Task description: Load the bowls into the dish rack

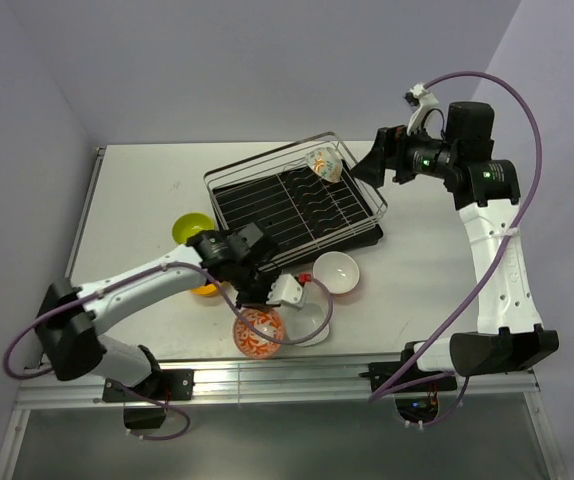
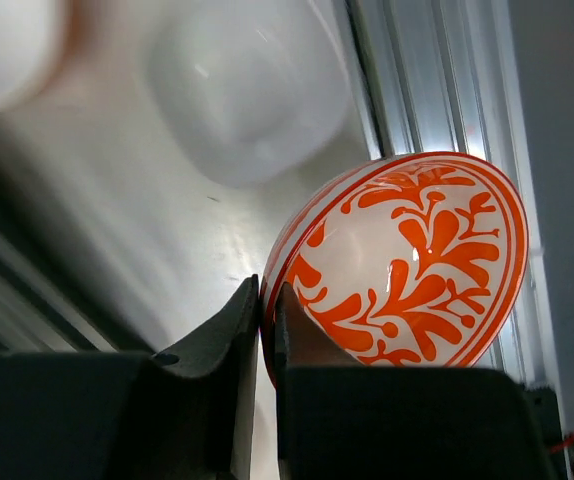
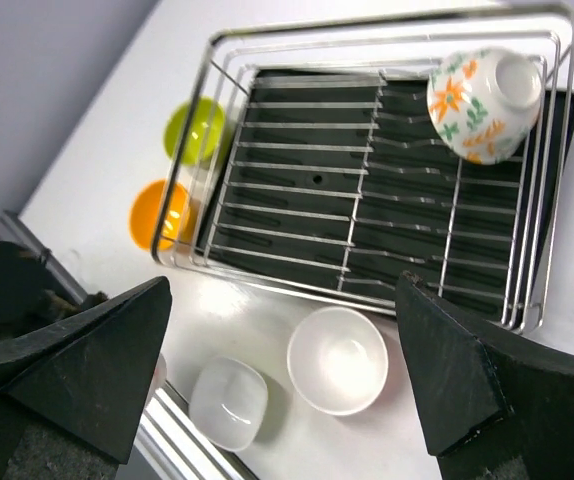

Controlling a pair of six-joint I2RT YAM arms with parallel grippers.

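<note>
Patterned bowl [image 2: 407, 270] in pincer [image 2: 267, 312] — white bowl [image 2: 247, 90] beside

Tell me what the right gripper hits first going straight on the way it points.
The right gripper would probably meet the dish rack first, at its rim by the white bowl; depth unclear.

White desk [image 1: 137, 190] bearing a wire dish rack [image 1: 267, 215] (on a black tray). Left of the rack, a lime green bowl [image 1: 191, 228]; by its near-left corner, an orange bowl [image 3: 155, 215]. In front of its near side, a white bowl [image 1: 336, 271]; nearer still, a frosted bowl [image 3: 228, 402].
</note>
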